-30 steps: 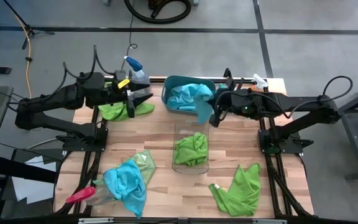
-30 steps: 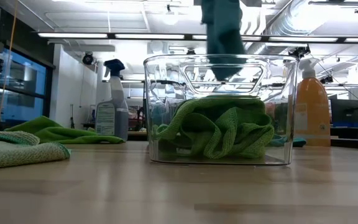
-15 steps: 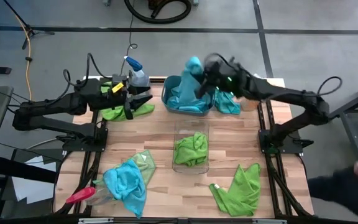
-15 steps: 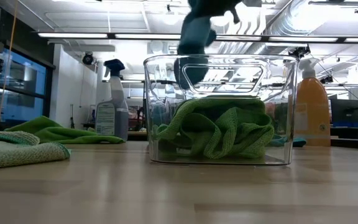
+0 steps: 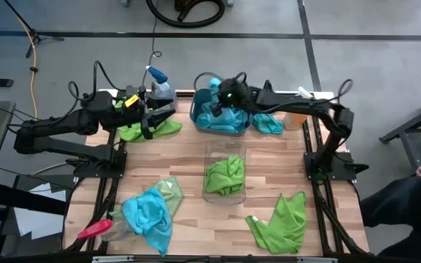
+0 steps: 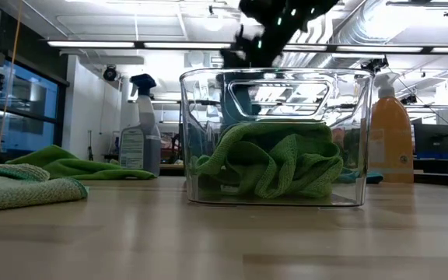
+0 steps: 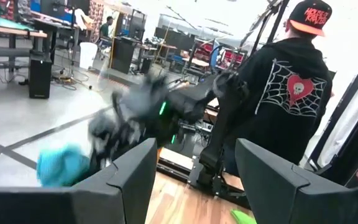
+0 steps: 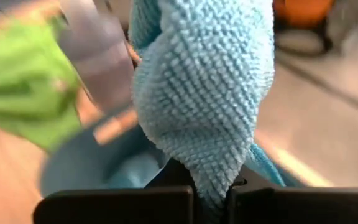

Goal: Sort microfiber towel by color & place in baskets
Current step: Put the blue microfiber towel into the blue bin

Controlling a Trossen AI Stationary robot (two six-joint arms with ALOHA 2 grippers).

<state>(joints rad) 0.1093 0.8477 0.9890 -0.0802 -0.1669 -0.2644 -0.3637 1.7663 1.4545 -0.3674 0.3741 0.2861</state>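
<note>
My right gripper (image 5: 222,101) reaches from the right over the teal basket (image 5: 196,117) at the table's far middle. It is shut on a turquoise microfiber towel (image 8: 204,93), which also shows as a bunch (image 5: 213,85) over the basket's far rim. More turquoise towels (image 5: 221,118) lie in the basket, and another (image 5: 269,123) lies against its right side. The clear basket (image 5: 224,152) holds a green towel (image 5: 225,175). My left gripper (image 5: 165,117) hovers open above a green towel (image 5: 148,131) at the far left. My right gripper pinches a bunched, twisted fold of the turquoise towel (image 8: 213,180) between its two fingers. The fingers slant down from the table's right. The towel reaches on past the fingertips, above the teal basket; whether its free end touches the towels inside, I cannot tell.
A green towel (image 5: 280,223) lies near right, and a turquoise towel on a pale green one (image 5: 150,212) near left beside a red-handled tool (image 5: 93,230). A spray bottle (image 5: 159,79) and an orange bottle (image 6: 391,132) stand at the far edge. A person (image 5: 408,212) is at the right.
My right gripper has swung from the basket's right side toward the table's far left, over the teal basket, and has come down. The turquoise towel has gone with it, from hanging beside the basket to bunched over its far side.
</note>
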